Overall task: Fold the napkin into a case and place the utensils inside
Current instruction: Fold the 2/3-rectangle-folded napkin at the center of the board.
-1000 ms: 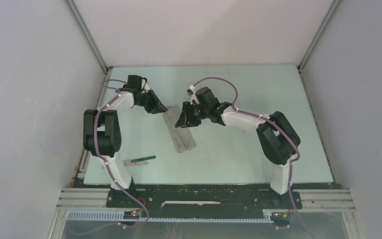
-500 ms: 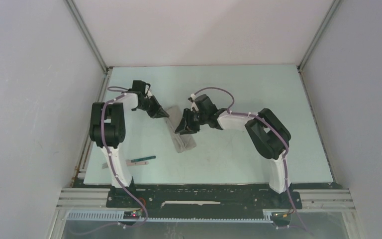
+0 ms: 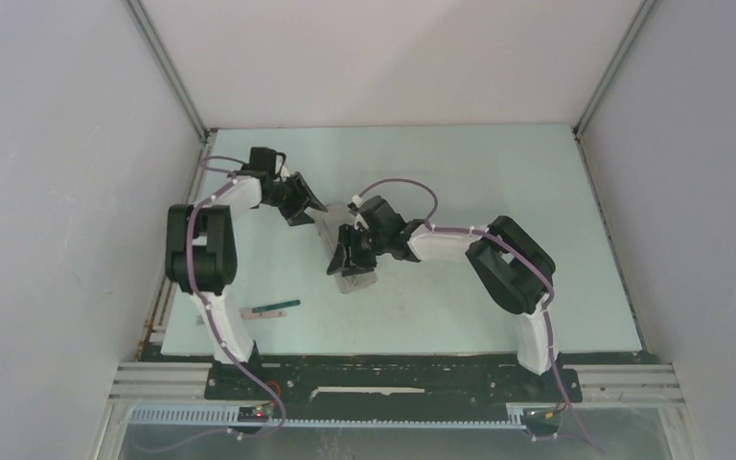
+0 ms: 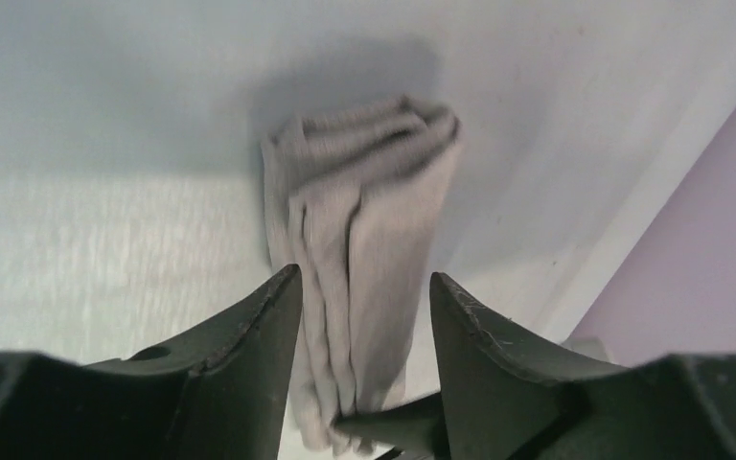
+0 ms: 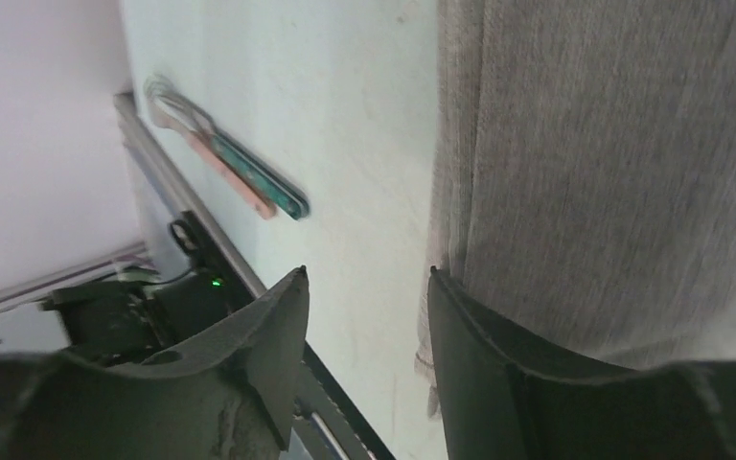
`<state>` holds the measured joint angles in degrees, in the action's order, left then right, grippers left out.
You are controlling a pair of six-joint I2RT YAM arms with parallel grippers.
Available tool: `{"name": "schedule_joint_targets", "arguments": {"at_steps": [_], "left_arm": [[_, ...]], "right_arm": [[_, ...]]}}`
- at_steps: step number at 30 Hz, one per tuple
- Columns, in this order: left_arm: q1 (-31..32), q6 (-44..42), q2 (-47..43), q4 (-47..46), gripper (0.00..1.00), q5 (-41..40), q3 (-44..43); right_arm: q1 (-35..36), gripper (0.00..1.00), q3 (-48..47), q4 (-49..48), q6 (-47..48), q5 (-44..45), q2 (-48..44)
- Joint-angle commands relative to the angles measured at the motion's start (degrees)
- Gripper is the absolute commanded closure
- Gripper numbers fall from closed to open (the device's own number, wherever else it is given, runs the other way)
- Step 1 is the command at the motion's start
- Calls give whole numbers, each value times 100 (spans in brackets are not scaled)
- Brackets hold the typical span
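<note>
Case [image 3: 359,280] lies diagonally mid-counter [image 3: 498,192] as a narrow folded grey strip, one end by the left arm, the other toward the front. Left claw [image 4: 362,278] sits at the far end with fingers spread, straddling the strip. We see the cloth running between them, its layers bunched and rumpled at the end in the wrist view. Right claw [image 5: 367,273] is low over the near half, also spread: bare counter shows in the gap, and one finger overlaps the cloth's long edge. From above, the right claw and wrist cover the strip's middle, so we only get its two ends. Utensils [image 3: 273,308] lie flat near the left arm's base, well apart from the case: a dark green handle just beside a pale pinkish one. Their metal ends are too blurred to sort out. Purple cables [image 3: 398,182] loop over both arms. White walls [image 3: 57,192] box the counter, and an aluminium rail [image 3: 632,383] runs along the front. We cannot tell whether either claw touches the cloth.
</note>
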<state>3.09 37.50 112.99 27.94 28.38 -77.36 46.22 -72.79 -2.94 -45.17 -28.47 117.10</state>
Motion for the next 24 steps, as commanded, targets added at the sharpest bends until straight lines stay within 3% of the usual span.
{"name": "schedule_joint_targets", "arguments": {"at_steps": [1, 7, 10, 14, 19, 24], "left_arm": [[13, -205, -1522, 110, 41, -257, 550], [3, -146, -2608, -179, 33, -77, 1789], [21, 164, -2703, -733, 56, 276, 2521], [228, 574, -2679, -1369, 73, 288, 3259], [634, 1101, -2509, -2223, 75, 212, 3929], [776, 1339, -2321, -2732, 76, 92, 4288]], "right_arm": [[159, 41, -458, 1531, 1013, 950, -736], [547, 39, -911, 2250, 1813, 1404, -882], [593, 41, -1105, 2388, 1846, 1560, -891], [821, 43, -1812, 3323, 2114, 2913, -606], [1255, 40, -3219, 4719, 2499, 4367, 428], [1381, 38, -3539, 4798, 2579, 4674, 852]]}}
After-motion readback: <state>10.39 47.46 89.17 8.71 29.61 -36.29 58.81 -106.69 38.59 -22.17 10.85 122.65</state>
